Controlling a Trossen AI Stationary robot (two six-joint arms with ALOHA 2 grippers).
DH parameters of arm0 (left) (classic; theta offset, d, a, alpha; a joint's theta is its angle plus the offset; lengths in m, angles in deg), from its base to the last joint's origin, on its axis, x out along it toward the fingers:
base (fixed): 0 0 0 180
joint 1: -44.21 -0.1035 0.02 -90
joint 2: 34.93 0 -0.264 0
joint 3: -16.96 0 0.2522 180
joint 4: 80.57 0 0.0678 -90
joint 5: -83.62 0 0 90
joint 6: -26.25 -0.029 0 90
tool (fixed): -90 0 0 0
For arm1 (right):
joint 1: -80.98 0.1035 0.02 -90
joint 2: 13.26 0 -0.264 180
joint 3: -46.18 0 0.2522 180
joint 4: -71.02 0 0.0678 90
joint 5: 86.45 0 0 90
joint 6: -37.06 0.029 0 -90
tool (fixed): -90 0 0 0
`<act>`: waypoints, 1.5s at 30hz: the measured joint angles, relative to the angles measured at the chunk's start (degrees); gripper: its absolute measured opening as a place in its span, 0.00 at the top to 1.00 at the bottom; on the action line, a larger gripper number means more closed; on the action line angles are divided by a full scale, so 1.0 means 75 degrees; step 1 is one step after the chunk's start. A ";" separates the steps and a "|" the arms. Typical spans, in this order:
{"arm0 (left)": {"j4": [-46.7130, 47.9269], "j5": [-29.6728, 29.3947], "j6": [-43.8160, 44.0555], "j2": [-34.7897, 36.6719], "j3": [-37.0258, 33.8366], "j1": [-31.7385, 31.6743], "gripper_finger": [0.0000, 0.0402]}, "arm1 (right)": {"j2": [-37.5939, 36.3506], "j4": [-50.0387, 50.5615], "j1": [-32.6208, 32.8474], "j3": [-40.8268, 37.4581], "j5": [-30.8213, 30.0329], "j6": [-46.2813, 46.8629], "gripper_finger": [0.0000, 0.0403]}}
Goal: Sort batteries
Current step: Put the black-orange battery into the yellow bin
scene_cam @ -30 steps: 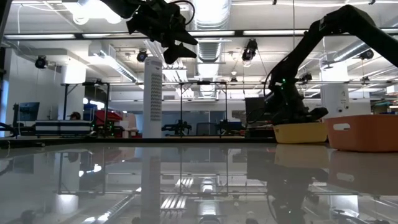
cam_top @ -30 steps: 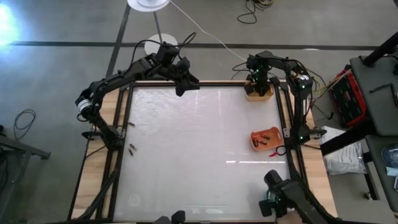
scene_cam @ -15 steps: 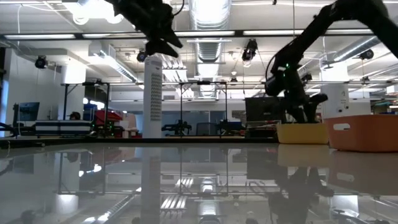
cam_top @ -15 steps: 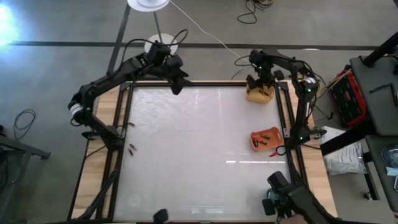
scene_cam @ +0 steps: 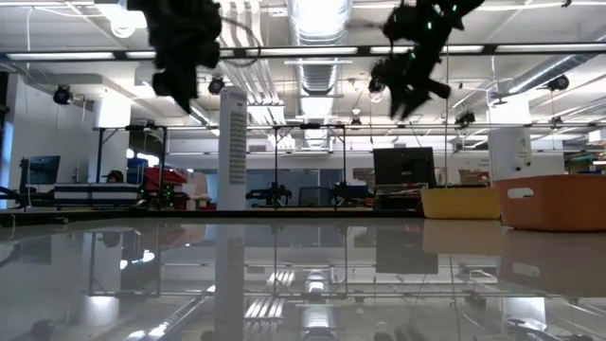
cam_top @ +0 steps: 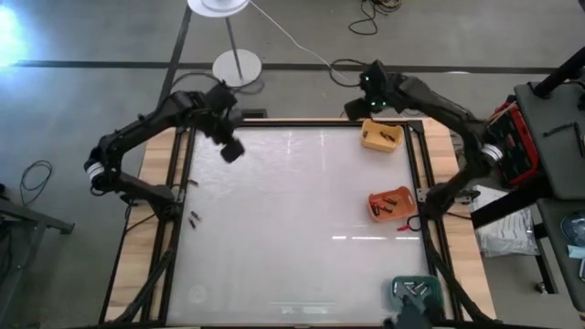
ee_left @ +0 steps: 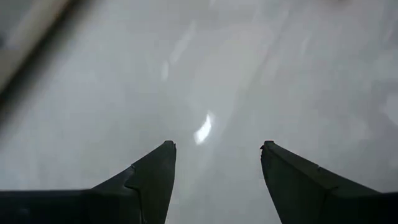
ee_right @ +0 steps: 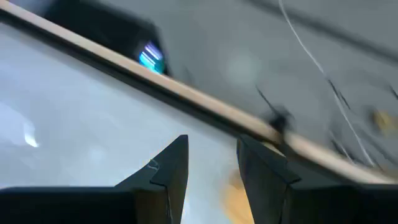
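Observation:
My left gripper (cam_top: 232,152) hangs open above the white table's far left part; its wrist view shows only bare table between the fingers (ee_left: 217,149). My right gripper (cam_top: 364,102) is open and raised over the far edge, just beyond the yellow tray (cam_top: 381,137), and shows high in the low view (scene_cam: 409,87). Batteries (cam_top: 389,134) lie in the yellow tray. More of them (cam_top: 391,201) lie in the orange tray (cam_top: 377,210). Three small batteries (cam_top: 194,217) lie loose by the left rail, and a red-and-dark tool like scissors rests beside the orange tray.
A green tray (cam_top: 416,291) sits at the near right corner. Dark rails (cam_top: 174,228) frame the white table on the left and right. A lamp stand base (cam_top: 236,67) and cables lie on the floor beyond the far edge. The table's middle (cam_top: 292,219) is bare.
My left gripper has swung from the far edge toward the table's left and near side. My right gripper has risen out of the yellow tray and drawn back over the far edge. A dark shape at the near right corner has withdrawn, and the green tray shows there now.

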 joint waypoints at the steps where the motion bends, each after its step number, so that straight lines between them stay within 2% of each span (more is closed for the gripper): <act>1: 0.0260 0.0001 0.0111 0.0065 -0.0228 0.0017 0.46 | -0.0229 -0.0461 0.0297 -0.0131 -0.0007 0.0001 0.68; 5: 0.0624 -0.0066 0.0879 0.0390 -0.1359 0.0303 0.46 | -0.0854 -0.2134 0.1377 -0.0623 -0.0064 0.0061 0.67; 8: 0.0661 -0.0350 0.1084 0.0700 -0.2195 0.0878 0.47 | -0.1040 -0.2805 0.1944 -0.0834 -0.0205 0.0125 0.65; 17: 0.0976 -0.1592 0.1294 0.0831 -0.3595 0.3959 0.53 | -0.1054 -0.2871 0.2449 -0.0869 -0.0229 -0.1219 0.63; 22: 0.0927 -0.1615 0.0891 0.0447 -0.4267 0.4889 0.55 | -0.1203 -0.2446 0.2703 -0.0869 -0.0214 -0.1627 0.65; 25: 0.0840 -0.1171 0.0477 0.0365 -0.4710 0.5153 0.56 | -0.1347 -0.1798 0.2981 -0.0869 -0.0200 -0.1634 0.65; 27: 0.0673 -0.1137 0.0400 0.0358 -0.4878 0.5270 0.57 | -0.1517 -0.1361 0.3225 -0.0869 -0.0200 -0.1412 0.65; 28: 0.0580 -0.1189 0.0335 0.0359 -0.4815 0.5279 0.58 | -0.1644 -0.1163 0.3365 -0.0869 -0.0200 -0.1261 0.65; 32: 0.0256 -0.2253 -0.0265 0.0335 -0.4742 0.5279 0.59 | -0.2238 -0.0785 0.4018 -0.0901 -0.0203 -0.0632 0.63; 34: 0.0068 -0.2298 -0.0744 0.0195 -0.4742 0.5267 0.59 | -0.2513 -0.0795 0.4357 -0.0947 -0.0203 -0.0324 0.61; 36: 0.0181 -0.2006 -0.1261 -0.0095 -0.4803 0.5280 0.59 | -0.2782 -0.0817 0.4648 -0.1013 -0.0242 -0.0097 0.61; 40: 0.0455 -0.1867 -0.2160 -0.0880 -0.4898 0.5284 0.59 | -0.3206 -0.0820 0.5188 -0.1280 -0.0914 0.0333 0.60; 45: 0.0205 -0.1888 -0.2477 -0.1497 -0.4985 0.5281 0.61 | -0.3514 -0.0808 0.5510 -0.1679 -0.1340 0.0638 0.61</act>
